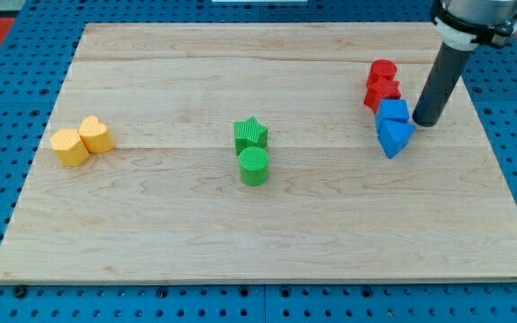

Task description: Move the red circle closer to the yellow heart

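No jaws on rig, only rod. My tip (423, 123) stood at view's right, touching blue blocks (393, 126). Red circle (382, 71) lay up-left of tip, atop red cluster. Yellow heart (95, 134) sat far across desk (267, 242), view's left; push needed leftward.

My tip (423, 123) rests on the wooden board (151, 233), just right of the blue blocks (393, 127). Above them sit the red circle (382, 72) and another red block (381, 93). The yellow heart (95, 135) lies far at the view's left.
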Robot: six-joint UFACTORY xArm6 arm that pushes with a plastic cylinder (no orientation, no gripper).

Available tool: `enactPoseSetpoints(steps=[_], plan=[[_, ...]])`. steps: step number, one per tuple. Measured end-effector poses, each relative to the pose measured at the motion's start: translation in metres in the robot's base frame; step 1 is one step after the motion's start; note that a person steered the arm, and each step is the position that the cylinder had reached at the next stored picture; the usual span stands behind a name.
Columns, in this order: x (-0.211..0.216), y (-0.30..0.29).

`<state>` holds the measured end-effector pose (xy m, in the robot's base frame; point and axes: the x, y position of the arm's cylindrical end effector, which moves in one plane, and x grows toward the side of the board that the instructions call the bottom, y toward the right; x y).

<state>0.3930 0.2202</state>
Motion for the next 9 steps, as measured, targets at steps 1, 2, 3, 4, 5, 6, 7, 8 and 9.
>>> enactPoseSetpoints(steps=[1,2,3,4,5,6,7,8,9], plan=[[-0.042,-0.043],[-0.058,-0.093],[-0.064,-0.109],[-0.059,-0.050],[-0.053,-0.022],[-0.060,0.076],[-0.109,0.081],[-0.135,0.001],[-0.109,-0.038]])
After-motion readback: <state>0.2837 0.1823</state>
